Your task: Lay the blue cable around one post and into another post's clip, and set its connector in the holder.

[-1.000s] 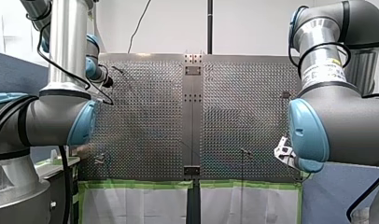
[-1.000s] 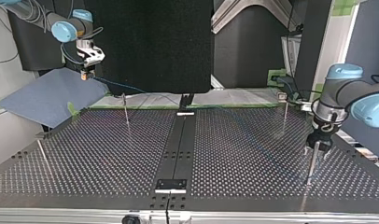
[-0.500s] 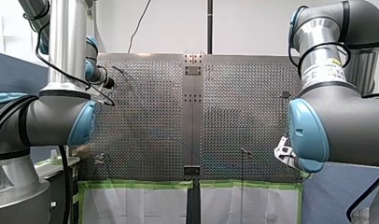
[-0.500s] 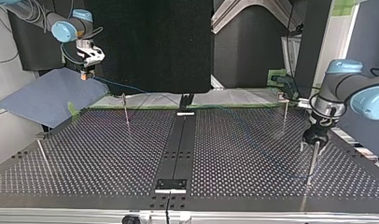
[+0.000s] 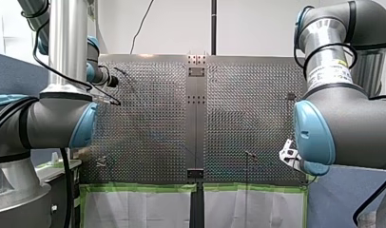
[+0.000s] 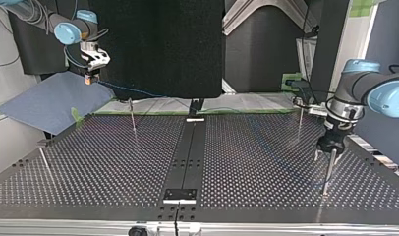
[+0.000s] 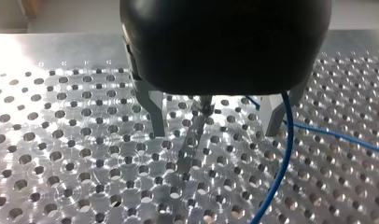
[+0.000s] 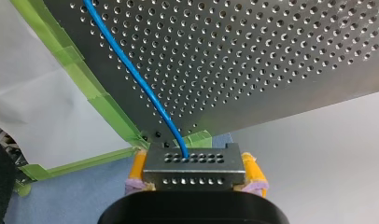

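Observation:
In the right wrist view my right gripper [image 8: 193,173], with yellow pads, is shut on the metal connector [image 8: 193,163]. The blue cable [image 8: 131,70] runs from it over the perforated table. The top view shows this gripper [image 6: 92,77] raised beyond the table's far left corner, with the cable [image 6: 133,91] trailing to the right. My left gripper [image 7: 215,133] is open, its metal fingers [image 7: 152,114] on either side of a thin post [image 7: 204,106]; the cable [image 7: 281,163] passes beside one finger. In the top view it [image 6: 329,155] hangs over the near right post [image 6: 327,172].
Other thin posts stand at the top view's far left [image 6: 132,115], near left [image 6: 44,162] and far right [image 6: 299,123]. A black strip [image 6: 187,152] runs down the table's middle, with a small holder [image 6: 195,105] at its far end. Blue cloth [image 6: 50,101] lies beyond the left corner.
In the top view my left gripper has shifted slightly away toward the far edge, staying over the near right post. My right gripper has held still with the connector.

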Robot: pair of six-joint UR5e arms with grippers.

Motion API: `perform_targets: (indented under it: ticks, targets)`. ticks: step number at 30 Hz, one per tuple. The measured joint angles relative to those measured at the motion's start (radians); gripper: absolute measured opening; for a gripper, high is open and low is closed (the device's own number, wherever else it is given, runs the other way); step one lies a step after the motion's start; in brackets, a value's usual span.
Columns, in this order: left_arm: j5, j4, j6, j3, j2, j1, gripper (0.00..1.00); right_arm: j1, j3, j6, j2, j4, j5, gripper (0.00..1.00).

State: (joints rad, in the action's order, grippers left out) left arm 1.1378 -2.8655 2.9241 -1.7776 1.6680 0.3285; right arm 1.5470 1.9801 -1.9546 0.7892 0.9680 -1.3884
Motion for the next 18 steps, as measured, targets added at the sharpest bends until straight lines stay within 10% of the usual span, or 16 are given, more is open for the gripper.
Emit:
perform_targets:
  ticks: [18]
  targets:
    - [0.014,0.103,0.121,-0.056,-0.074,-0.007,1.0,0.0,0.0,0.0,0.0,-0.001,0.0,0.0]
